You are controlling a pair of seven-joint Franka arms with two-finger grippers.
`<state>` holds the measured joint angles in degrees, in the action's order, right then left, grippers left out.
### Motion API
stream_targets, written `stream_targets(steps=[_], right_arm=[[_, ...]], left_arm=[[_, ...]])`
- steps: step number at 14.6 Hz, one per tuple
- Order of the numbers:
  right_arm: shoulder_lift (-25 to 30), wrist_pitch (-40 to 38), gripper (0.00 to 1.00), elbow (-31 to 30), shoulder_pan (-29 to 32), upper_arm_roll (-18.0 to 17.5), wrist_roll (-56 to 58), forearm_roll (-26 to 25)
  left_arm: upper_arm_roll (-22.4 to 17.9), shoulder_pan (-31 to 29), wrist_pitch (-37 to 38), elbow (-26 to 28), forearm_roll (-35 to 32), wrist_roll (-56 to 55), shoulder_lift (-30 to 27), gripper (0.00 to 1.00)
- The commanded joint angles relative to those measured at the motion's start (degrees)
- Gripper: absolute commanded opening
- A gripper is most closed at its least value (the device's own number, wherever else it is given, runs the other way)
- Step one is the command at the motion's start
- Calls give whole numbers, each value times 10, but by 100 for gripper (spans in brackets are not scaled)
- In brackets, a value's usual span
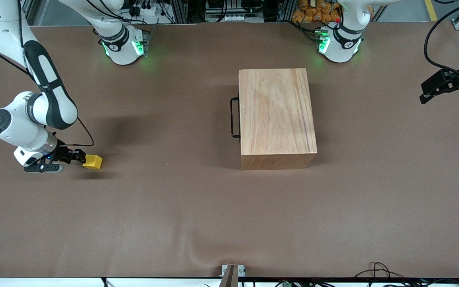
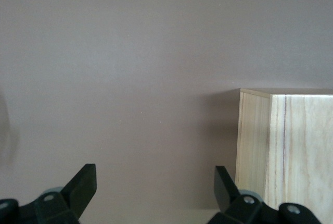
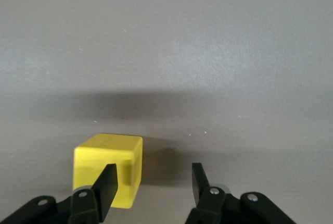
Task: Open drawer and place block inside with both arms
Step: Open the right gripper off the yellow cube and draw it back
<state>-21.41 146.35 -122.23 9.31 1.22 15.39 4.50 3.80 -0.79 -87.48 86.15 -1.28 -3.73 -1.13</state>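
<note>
The yellow block lies on the brown table toward the right arm's end. My right gripper is low at the block and open. In the right wrist view the block sits off to one side, partly covered by one finger; the gap of the right gripper is mostly empty. The light wood box stands mid-table with the drawer shut; its black wire handle faces the right arm's end. My left gripper hangs open and empty over the left arm's end of the table and waits; the box corner shows there.
The arm bases glow green along the table's back edge. A small metal bracket and loose cables sit at the table's edge nearest the front camera.
</note>
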Motion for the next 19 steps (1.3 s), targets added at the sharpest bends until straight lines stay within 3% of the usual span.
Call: stream_targets(steps=[1,5,7,11,14,19], right_arm=[[43,-84,62,23,-6,-5,0,1],[71,-278,58,117,-3,-4,0,2],[81,-337,58,144,-2,-3,0,2],[159,-416,58,155,-3,-3,-23,2],[164,-489,60,206,-4,-4,-47,2],[164,-528,63,237,-3,-3,-48,2]], left_arm=[[11,-7,21,-5,-3,5,-6,100],[2,-11,37,-10,-2,6,-6,100],[3,-9,49,-14,-1,-10,-5,100],[8,-8,76,-15,0,-51,-9,100],[3,-9,77,-18,-4,-64,-9,100],[0,-13,78,-20,-6,-88,-17,100]])
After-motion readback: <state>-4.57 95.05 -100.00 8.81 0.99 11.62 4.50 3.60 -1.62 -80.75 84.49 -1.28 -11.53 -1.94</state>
